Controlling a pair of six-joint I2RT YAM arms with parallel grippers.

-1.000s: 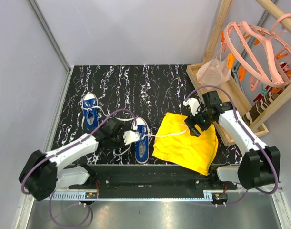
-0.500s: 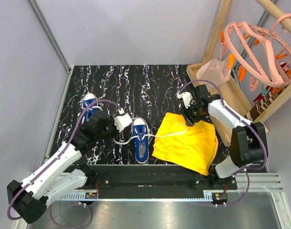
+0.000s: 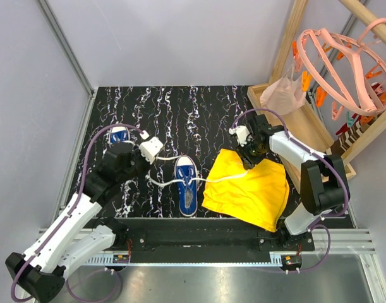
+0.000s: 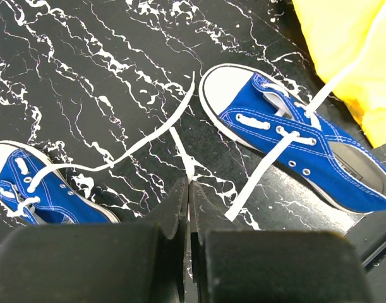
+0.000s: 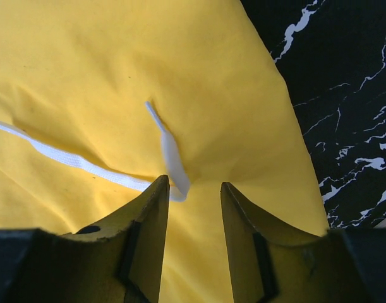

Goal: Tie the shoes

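Two blue shoes with white toe caps lie on the black marbled table. One shoe (image 3: 186,184) (image 4: 294,145) is at the centre front. The other shoe (image 3: 119,134) (image 4: 35,197) sits at the left, partly under my left arm. My left gripper (image 3: 146,156) (image 4: 188,184) is shut on a white lace (image 4: 180,148) between the two shoes. A long lace (image 3: 221,177) (image 5: 66,159) runs from the centre shoe onto the yellow cloth (image 3: 249,189). My right gripper (image 3: 247,156) (image 5: 194,183) hovers open over its folded end (image 5: 172,154), which lies at the left finger's tip.
A wooden rack (image 3: 306,129) stands at the right edge of the table with pink hangers (image 3: 344,63) and a pink bag (image 3: 282,95) above it. Grey walls close the left and back sides. The yellow cloth (image 5: 243,95) fills most of the right wrist view.
My left arm has drawn back to the left and away from the centre shoe, staying shut. My right gripper has shifted to the cloth's upper edge and its jaws have narrowed.
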